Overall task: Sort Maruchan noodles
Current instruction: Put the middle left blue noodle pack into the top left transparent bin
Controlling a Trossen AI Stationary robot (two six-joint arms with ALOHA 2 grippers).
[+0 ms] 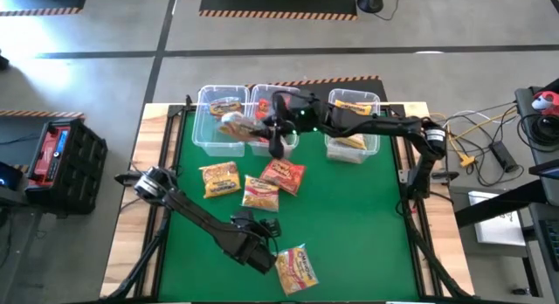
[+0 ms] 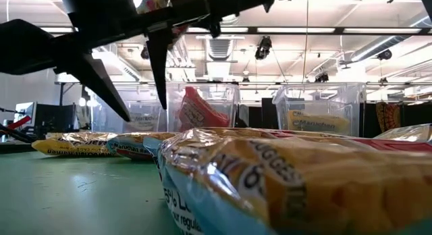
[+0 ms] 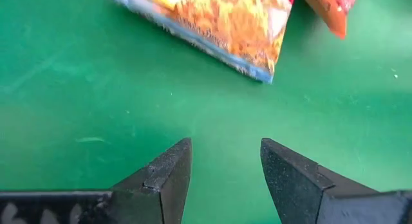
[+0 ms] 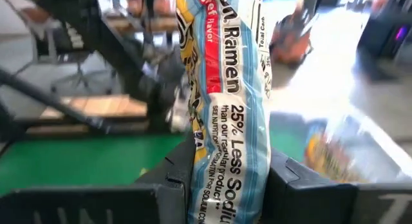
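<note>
Right gripper [image 4: 225, 179] clamped on a ramen packet [image 4: 225, 89], blue-edged with red and yellow print, held up edge-on between the fingers. In the high view, that gripper [image 1: 278, 129] over the far bins, at about 12 o'clock from table centre, above the gap between the left bin [image 1: 210, 140] and the middle bin [image 1: 262, 99].

Left gripper [image 3: 225, 172] parted, nothing between the fingers, green mat [image 3: 96, 89] below. In the high view, left gripper [image 1: 262, 256] low over the near edge, roughly 6 o'clock, just beside a lone yellow packet [image 1: 297, 269] lying at its 4 o'clock.

Three loose packets [image 1: 253, 182] clustered mid-table, touching or overlapping: yellow, orange, red.

One packet visible in left bin, at least two in right bin [image 1: 371, 103]; red packet leaning in the middle bin [image 2: 199, 110].
</note>
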